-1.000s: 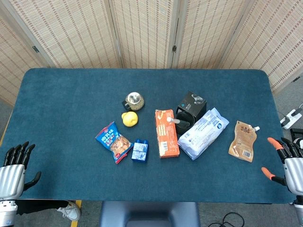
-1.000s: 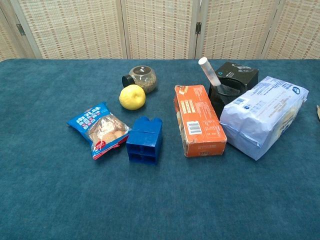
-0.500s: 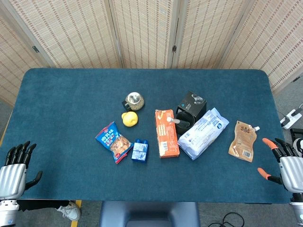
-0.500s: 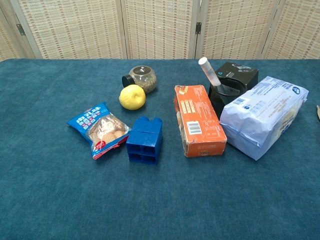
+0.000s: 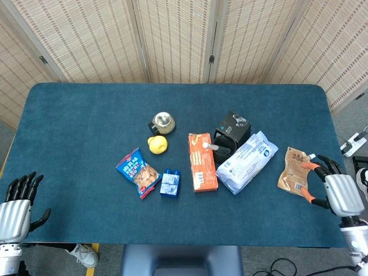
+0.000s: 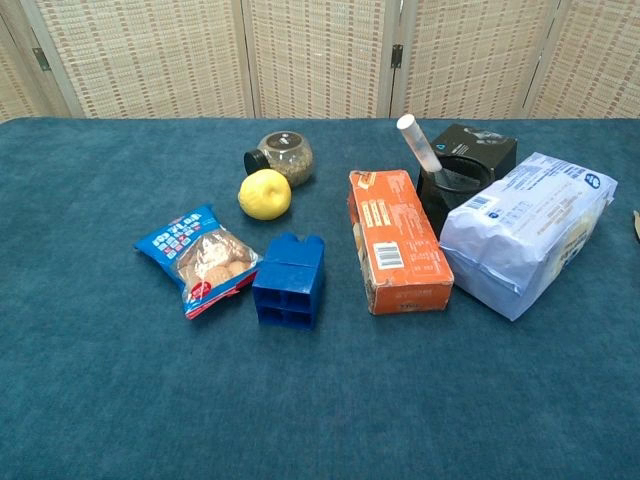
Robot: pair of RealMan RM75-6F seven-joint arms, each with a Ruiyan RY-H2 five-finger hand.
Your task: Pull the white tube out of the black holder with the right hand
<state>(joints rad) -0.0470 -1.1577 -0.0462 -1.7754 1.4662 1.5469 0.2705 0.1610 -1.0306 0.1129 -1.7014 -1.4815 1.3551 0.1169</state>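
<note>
**White tube stands in the black holder, both hands empty at the counter's near edge**

The white tube [image 6: 418, 143] sits in the round opening of the black holder [image 6: 465, 172] and leans to the left, with its capped end up in the air. Nothing touches it. The holder stands near the middle of the blue counter [image 5: 86, 115]. On its left side lies the orange box [image 6: 397, 240], flat and just beside it. On its right side the pale blue bag [image 6: 528, 230] lies against the holder.

The right hand [image 5: 333, 188] is at the right near part of the counter, well apart from the holder. Its fingers are spread and hold nothing; the orange fingertips [image 5: 313, 167] overlap the brown spouted pouch [image 5: 294, 171] in the head view, but I cannot tell how high they are or if they touch it. This hand shows only in the head view.

The left hand [image 5: 16, 206] is at the left near corner, also with its fingers apart and empty, well apart from all the things.

More to the left on the counter are a small glass jar [image 6: 281, 156] lying on its side, a yellow lemon [image 6: 265, 194] just in front of it, a blue snack packet [image 6: 203, 260], and a blue building block [image 6: 289, 280] just beside the packet.
</note>
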